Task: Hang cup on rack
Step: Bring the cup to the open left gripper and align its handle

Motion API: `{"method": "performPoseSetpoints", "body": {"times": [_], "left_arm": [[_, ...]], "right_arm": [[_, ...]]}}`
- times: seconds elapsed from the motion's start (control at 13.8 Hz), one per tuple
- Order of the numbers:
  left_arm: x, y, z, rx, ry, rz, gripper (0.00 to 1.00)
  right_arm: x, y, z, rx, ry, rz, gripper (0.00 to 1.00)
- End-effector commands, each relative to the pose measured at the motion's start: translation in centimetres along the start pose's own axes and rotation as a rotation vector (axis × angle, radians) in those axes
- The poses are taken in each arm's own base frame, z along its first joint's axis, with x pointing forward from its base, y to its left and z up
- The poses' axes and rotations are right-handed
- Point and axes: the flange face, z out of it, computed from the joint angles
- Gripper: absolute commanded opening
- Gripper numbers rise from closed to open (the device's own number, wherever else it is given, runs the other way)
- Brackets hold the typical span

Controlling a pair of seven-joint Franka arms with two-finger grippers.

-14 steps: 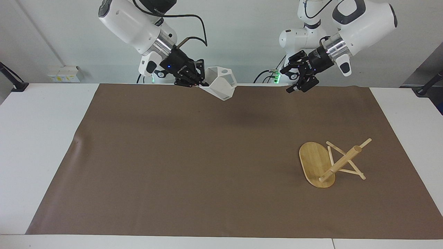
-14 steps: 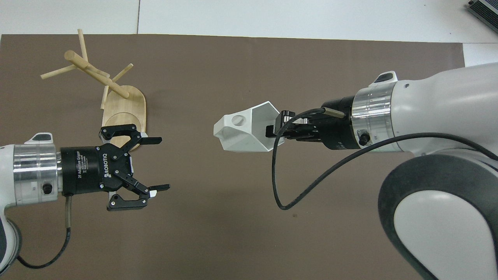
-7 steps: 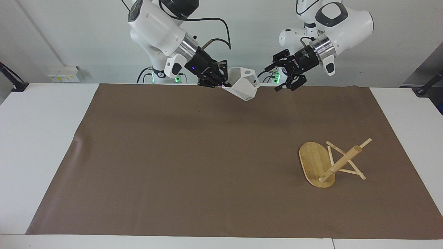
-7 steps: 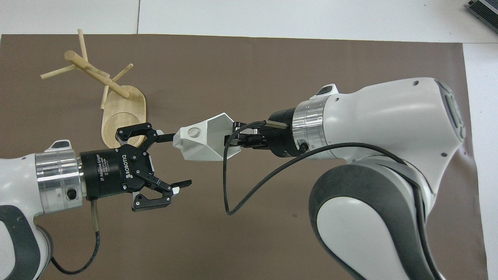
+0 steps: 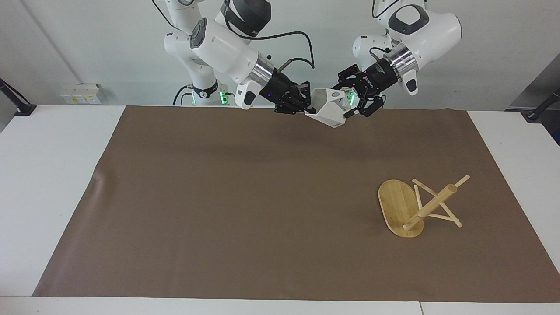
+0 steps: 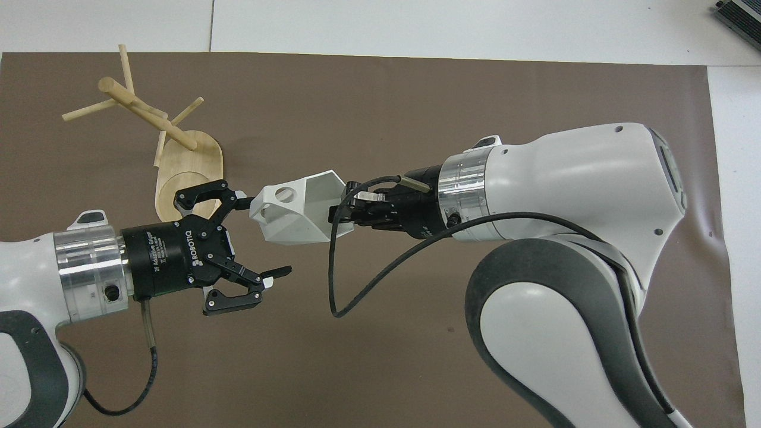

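The task was at its middle part. The right gripper (image 5: 303,106) was clamped on the rim wall of the small white faceted cup with a blocky pierced handle (image 5: 331,110), holding it tilted in the air over the brown table mat (image 5: 245,205). Just beside the cup's handle end, the left gripper (image 5: 355,106) stood with its fingers spread wide and held nothing; one finger seemed to reach the handle, but contact I could not confirm. It looked like a handover not yet finished. The light bamboo rack with oval base, thick post and thin pegs (image 5: 415,208) stood upright on the mat, well apart from both grippers. Hanging the cup was still left.
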Motion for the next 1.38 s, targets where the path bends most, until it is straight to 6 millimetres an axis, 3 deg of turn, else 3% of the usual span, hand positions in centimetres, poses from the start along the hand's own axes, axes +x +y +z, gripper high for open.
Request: {"method": "performPoseSetpoints", "body": {"times": [0.0,0.65,1.31], "left_arm": [[1.5,1.0,-0.2,0.003,-0.007,-0.019,1.0],[0.0,2.6,0.8,0.041,-0.009,0.034,1.0],[-0.3,2.5,2.0,0.069,0.001,0.066,1.0]], "right_arm": [[0.4,-0.6,-0.6,0.052,0.015,0.036,0.0],[0.7,-0.3,-1.2,0.063,-0.02,0.053,0.0],[0.7,-0.3,-1.3,0.063,-0.017,0.053,0.0]]}}
